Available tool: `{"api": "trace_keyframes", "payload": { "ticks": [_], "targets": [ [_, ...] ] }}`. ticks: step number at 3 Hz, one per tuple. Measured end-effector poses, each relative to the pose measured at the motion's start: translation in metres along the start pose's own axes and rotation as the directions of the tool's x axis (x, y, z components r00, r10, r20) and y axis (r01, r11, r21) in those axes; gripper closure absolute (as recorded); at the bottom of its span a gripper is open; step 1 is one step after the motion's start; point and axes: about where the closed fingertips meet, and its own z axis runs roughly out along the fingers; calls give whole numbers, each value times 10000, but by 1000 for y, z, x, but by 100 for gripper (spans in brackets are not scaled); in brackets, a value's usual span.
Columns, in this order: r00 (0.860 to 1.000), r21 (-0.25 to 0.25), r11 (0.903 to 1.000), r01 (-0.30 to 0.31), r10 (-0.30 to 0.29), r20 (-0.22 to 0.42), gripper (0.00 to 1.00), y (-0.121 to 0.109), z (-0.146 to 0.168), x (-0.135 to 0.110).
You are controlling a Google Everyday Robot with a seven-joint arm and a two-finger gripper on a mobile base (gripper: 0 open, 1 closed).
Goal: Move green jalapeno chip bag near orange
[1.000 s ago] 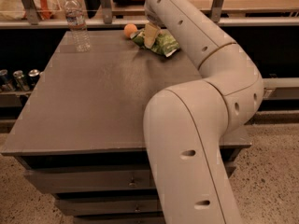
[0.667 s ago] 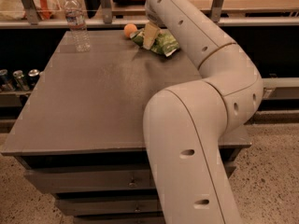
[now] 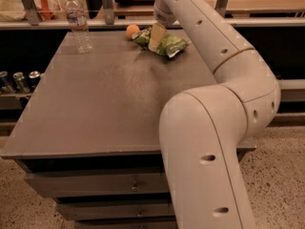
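Observation:
The green jalapeno chip bag (image 3: 170,45) lies crumpled on the far part of the grey table (image 3: 109,99), right of the middle. The orange (image 3: 132,31) sits just to its left, almost touching the bag's left end. My gripper (image 3: 157,36) comes down from the arm at the top and sits on the bag's left half, a short way right of the orange. The gripper hides the middle of the bag's back edge.
A clear plastic water bottle (image 3: 78,23) stands upright at the table's far left. A metal rail with shelves (image 3: 57,23) runs behind the table. Cans (image 3: 19,80) stand on a low shelf to the left. My arm's large elbow (image 3: 209,142) fills the right foreground.

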Motion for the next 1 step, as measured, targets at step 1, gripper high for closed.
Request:
{"api": "trace_keyframes", "payload": {
  "ticks": [1],
  "targets": [
    [9962,-692,9965,459,-405,768,0,8,-5,3]
  ]
}}
